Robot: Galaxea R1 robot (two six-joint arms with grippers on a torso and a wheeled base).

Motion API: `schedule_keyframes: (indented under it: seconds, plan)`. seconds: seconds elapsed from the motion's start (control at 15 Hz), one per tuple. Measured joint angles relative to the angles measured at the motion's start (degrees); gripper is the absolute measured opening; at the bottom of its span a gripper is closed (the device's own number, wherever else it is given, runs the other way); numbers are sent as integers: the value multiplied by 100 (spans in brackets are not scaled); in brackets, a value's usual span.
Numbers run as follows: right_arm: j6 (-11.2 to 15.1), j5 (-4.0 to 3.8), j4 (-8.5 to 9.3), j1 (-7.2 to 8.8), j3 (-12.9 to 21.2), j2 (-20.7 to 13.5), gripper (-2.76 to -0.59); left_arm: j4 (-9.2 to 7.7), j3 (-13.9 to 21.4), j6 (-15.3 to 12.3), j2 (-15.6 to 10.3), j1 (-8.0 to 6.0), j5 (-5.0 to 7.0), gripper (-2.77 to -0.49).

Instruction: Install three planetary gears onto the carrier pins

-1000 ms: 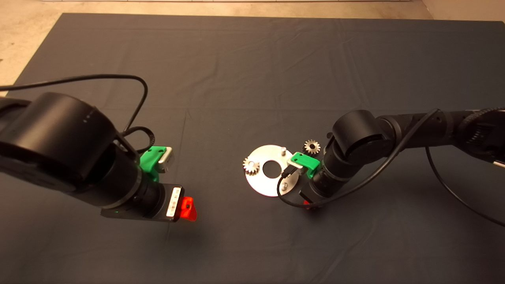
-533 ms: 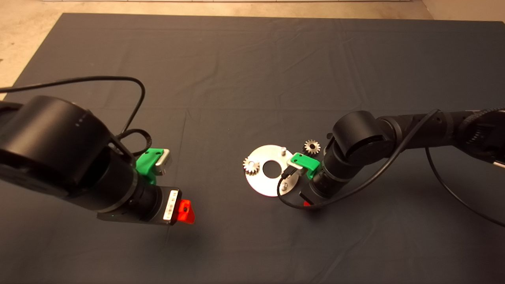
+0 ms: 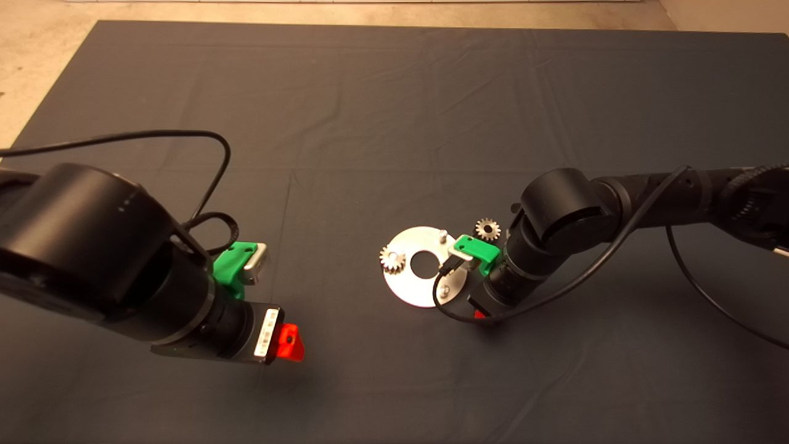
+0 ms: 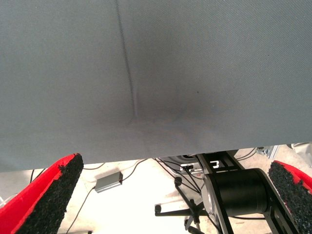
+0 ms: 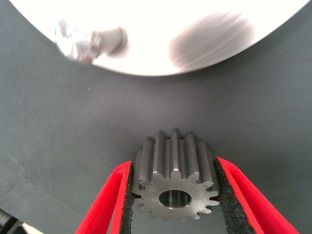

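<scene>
The shiny round disc (image 3: 412, 290) lies mid-mat with its carrier pins. One planetary gear (image 3: 392, 258) sits on the left pin. The far pin (image 3: 442, 234) and the near-right pin (image 3: 442, 286) are bare. A second gear (image 3: 487, 229) lies loose on the mat beyond the disc's right side. My right gripper (image 3: 478, 315) is at the disc's near-right rim, mostly hidden under its wrist. In the right wrist view the gripper (image 5: 173, 165) is shut on a third gear (image 5: 173, 187), just off the disc (image 5: 156, 44) and near a pin (image 5: 78, 39). My left gripper (image 3: 288, 343) is open and empty, far to the left.
The dark mat (image 3: 394, 111) covers the table, with floor beyond its far edge. The left wrist view shows the mat's near edge (image 4: 146, 158) and cables and a stand on the floor. Black cables loop off both arms, and one hangs over the disc's near-right rim (image 3: 439, 302).
My left arm has drawn back a little toward the near-left. My right gripper has barely moved and still holds the gear by the disc.
</scene>
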Motion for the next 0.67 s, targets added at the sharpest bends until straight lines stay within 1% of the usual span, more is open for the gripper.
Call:
schedule_keyframes:
  seconds: [0.13, 0.2, 0.4, 0.53, 0.67]
  plan:
    - [1, -2, 17, 163, 5, 1, -230, 0, 2, -2, 2, 51, -2, -49]
    - [1, 0, 22, 207, 7, 12, -230, 0, 5, -2, -1, 57, 0, -49]
    - [1, 0, 43, 251, 7, 20, -230, 7, 11, -2, 0, 58, 0, -49]
    - [1, -5, 67, 339, 13, 89, -230, 13, 11, -2, 2, 70, -2, -49]
    - [3, 6, 95, 397, 33, 156, -230, 13, 11, -5, -2, 114, 5, -49]
